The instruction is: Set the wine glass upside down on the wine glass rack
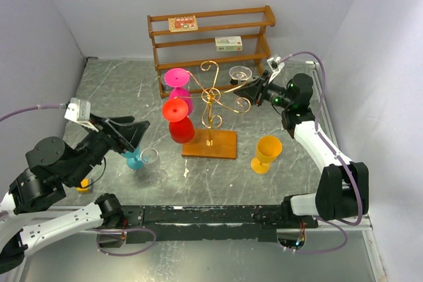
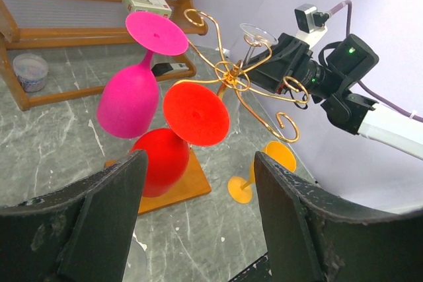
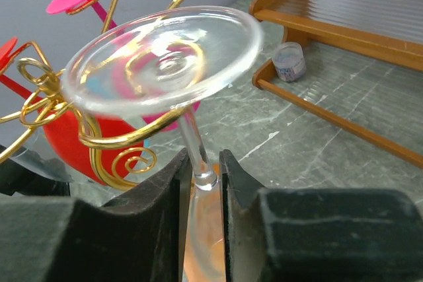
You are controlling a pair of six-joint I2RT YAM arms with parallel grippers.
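Clamping clear wine glass (image 3: 165,57) stem (beside gold rack (image 1: 218,144)), right tool (image 3: 205,166), left tool (image 2: 198,170) apart

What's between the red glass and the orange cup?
In the top view, the gold rack's wooden base sits between the red glass and the orange cup.

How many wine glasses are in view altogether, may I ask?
6. Pink glass and red glass hang on the rack; clear glass in the right claw; orange glass right of the base; teal glass and second clear glass by the left claw. The left arm may hide more.
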